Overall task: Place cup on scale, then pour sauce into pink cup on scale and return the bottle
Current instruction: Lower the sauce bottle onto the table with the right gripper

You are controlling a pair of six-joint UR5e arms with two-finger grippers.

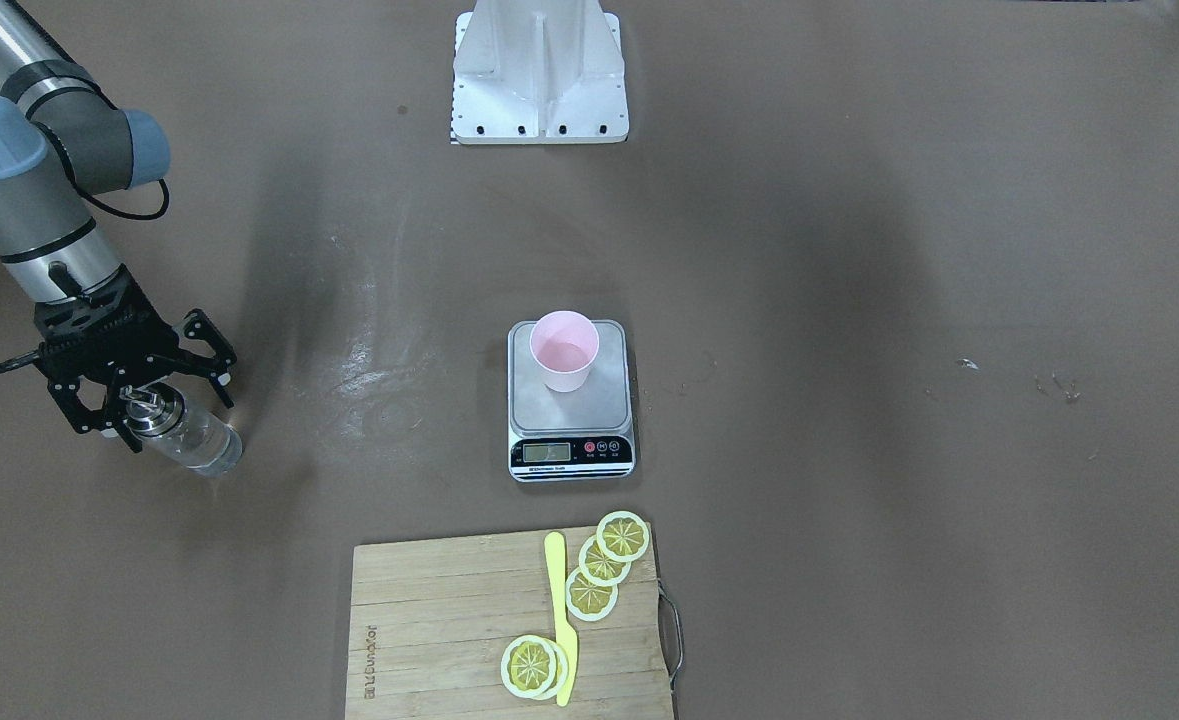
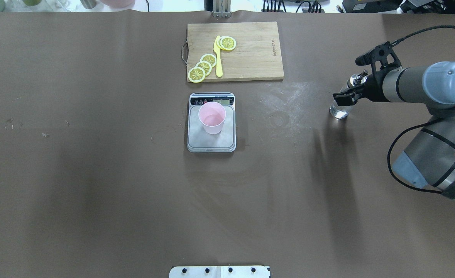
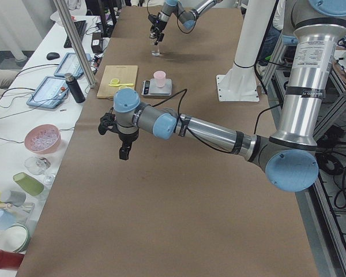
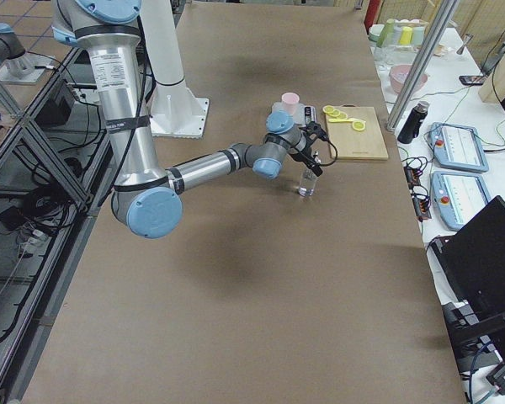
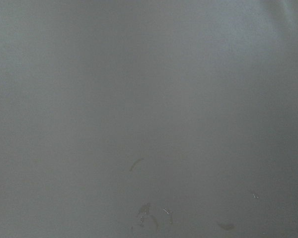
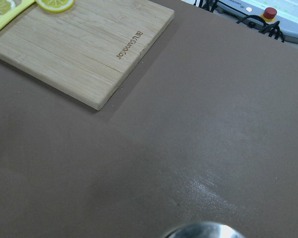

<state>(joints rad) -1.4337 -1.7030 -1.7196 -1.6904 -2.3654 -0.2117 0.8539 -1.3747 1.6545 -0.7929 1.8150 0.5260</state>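
Note:
The pale pink cup (image 1: 564, 350) (image 2: 212, 117) stands upright on the steel plate of the scale (image 1: 571, 412) (image 2: 211, 142) at mid table, with a faint clear film at its bottom. The clear glass bottle (image 1: 189, 438) (image 2: 340, 110) (image 4: 306, 183) with clear sauce stands on the table far to the robot's right. My right gripper (image 1: 152, 408) (image 2: 351, 92) hangs open over it, fingers spread on either side of the metal cap (image 6: 198, 231). My left gripper (image 3: 124, 151) hovers above bare table, and it is open.
A wooden cutting board (image 1: 449, 620) (image 2: 250, 50) (image 6: 84, 44) with lemon slices and a yellow knife lies beyond the scale. The white robot base (image 1: 539, 70) is across the scale from it. Brown table mat lies between scale and bottle. Operators' tablets and cups sit off the table's far edge.

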